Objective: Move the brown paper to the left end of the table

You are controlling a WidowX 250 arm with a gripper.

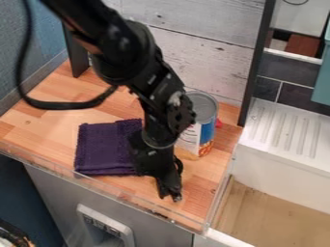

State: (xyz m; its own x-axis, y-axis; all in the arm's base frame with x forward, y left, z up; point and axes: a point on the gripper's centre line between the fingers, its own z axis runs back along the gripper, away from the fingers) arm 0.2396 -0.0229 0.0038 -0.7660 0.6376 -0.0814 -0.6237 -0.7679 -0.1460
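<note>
Pickup likely still to come. Claw (170,195) low over table (40,126); can't tell if wide or narrow. Paper: maybe tan patch (187,154) behind claw, by can (205,109). Next: confirm it, grip, lift, go left past cloth (105,147).

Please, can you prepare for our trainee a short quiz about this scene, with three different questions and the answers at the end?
1. Which thing lies to the picture's left of the gripper?
A) a white plate
B) a folded purple cloth
C) a yellow banana

2. True or false: the tin can is lying on its side.

3. Fill in one word: the black robot arm comes into the view from its ____ edge, above the wooden tabletop.

Key: 1 B; 2 false, the tin can stands upright; 3 top.
</note>
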